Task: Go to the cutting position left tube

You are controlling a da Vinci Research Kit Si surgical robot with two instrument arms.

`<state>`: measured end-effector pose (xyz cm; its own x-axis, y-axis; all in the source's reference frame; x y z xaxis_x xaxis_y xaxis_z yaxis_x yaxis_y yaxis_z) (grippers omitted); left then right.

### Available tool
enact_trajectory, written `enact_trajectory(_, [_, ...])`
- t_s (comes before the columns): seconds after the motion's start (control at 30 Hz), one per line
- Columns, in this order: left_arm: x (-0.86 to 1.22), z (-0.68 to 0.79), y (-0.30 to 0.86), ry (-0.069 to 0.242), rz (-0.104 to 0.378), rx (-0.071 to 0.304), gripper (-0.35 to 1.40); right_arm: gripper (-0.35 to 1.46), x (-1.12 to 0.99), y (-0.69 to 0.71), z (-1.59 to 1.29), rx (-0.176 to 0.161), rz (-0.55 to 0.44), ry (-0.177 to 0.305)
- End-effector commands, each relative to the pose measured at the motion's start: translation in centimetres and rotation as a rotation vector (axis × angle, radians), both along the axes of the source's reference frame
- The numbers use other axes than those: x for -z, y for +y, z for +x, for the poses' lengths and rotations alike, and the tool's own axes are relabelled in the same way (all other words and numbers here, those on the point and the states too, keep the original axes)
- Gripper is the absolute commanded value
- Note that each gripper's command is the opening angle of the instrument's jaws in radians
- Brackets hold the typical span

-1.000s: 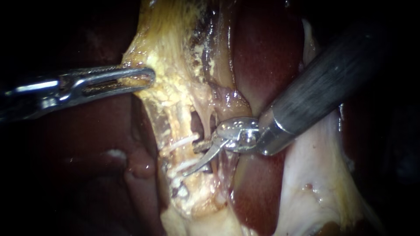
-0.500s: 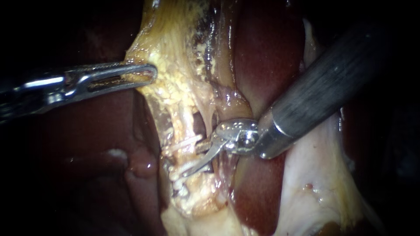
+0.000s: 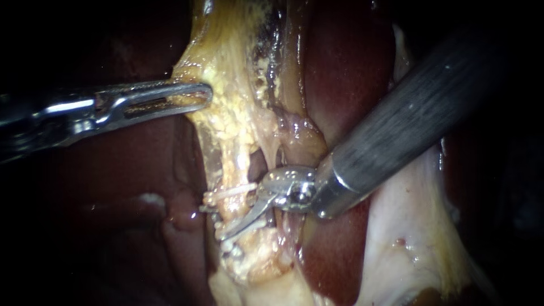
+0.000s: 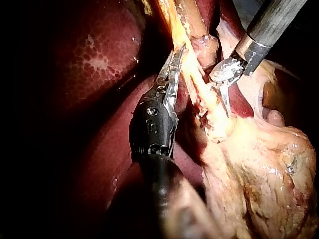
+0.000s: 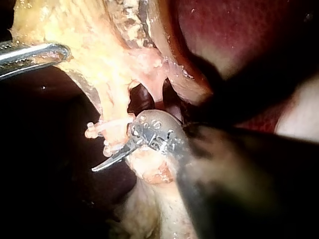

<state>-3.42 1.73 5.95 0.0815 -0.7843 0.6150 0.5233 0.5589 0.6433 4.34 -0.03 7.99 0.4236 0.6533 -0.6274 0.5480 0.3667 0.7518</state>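
Our left instrument point(image 3: 195, 96), entering from the left edge, has its jaws clamped on the yellow fatty tissue point(image 3: 226, 113) in the upper centre, drawing it away from the liver point(image 3: 340, 73). The left tube point(image 3: 232, 170) runs down the middle of the frame, crossed by white clips point(image 3: 235, 191) just below centre. Our right instrument point(image 3: 243, 211) comes in from the upper right, its curved blades apart beside the tube, near the clips. We judge the approach nearly complete. Next, the blades should straddle the tube squarely between the clips, touching neither.
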Motion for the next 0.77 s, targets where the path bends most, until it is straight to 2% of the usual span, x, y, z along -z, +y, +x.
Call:
enact_trajectory(0.03, [0.00, 0.00, 0.00, 0.000, -0.001, 0.000, -0.35, 1.21, 0.02, 0.03, -0.01, -0.001, 0.002, 0.002])
enact_trajectory(0.3, [-0.01, 0.00, 0.00, 0.000, -0.001, 0.000, -0.35, 1.19, -0.02, 0.08, -0.03, -0.002, 0.024, -0.020])
enact_trajectory(0.77, [-0.01, 0.00, 0.00, 0.000, -0.001, 0.001, -0.35, 1.19, -0.04, 0.07, -0.03, 0.001, 0.036, -0.032])
